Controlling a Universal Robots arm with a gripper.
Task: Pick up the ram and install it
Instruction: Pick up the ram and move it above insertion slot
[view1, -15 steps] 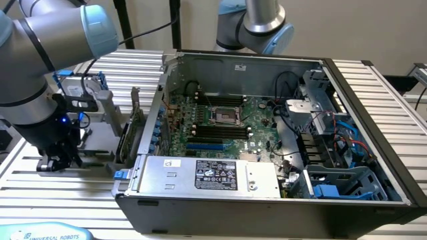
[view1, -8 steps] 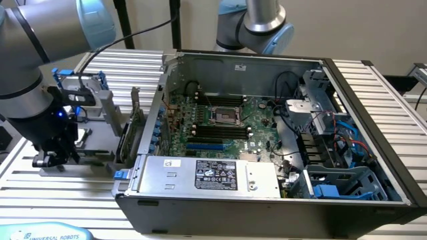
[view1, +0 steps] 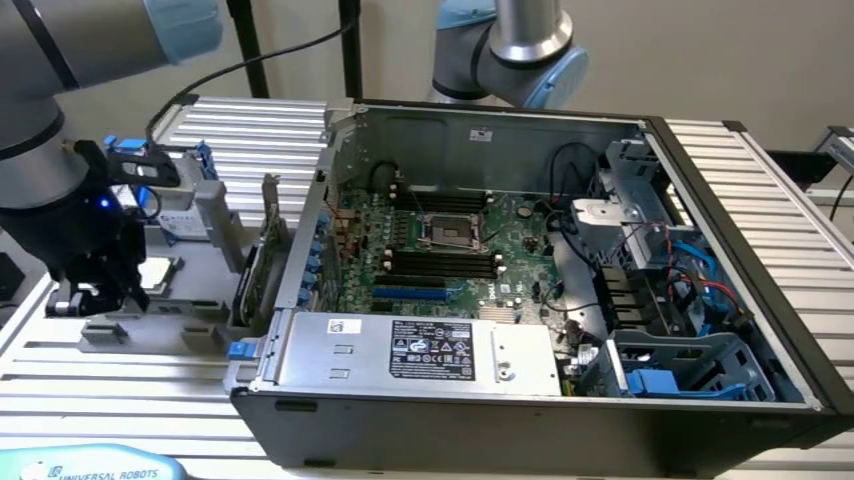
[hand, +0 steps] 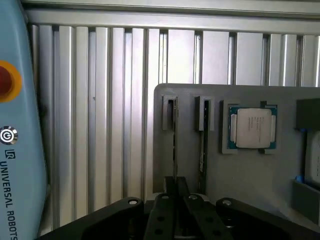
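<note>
Holds the gripper (hand: 176, 185) nearly closed, seemingly pinching the ram (hand: 175, 140) by its top edge, upright in a slot of the gray tray (hand: 250, 175). Likely handles light, stiff, thin and fragile; best taken by the bare board edge, clear of chips. Beyond: a second stick (hand: 202, 145), a processor (hand: 251, 127), slatted aluminium table (hand: 100, 125), open computer case (view1: 534, 250) alongside.

open computer case (view1: 441, 125), cpu (hand: 252, 127) on tray (hand: 190, 95)
</note>
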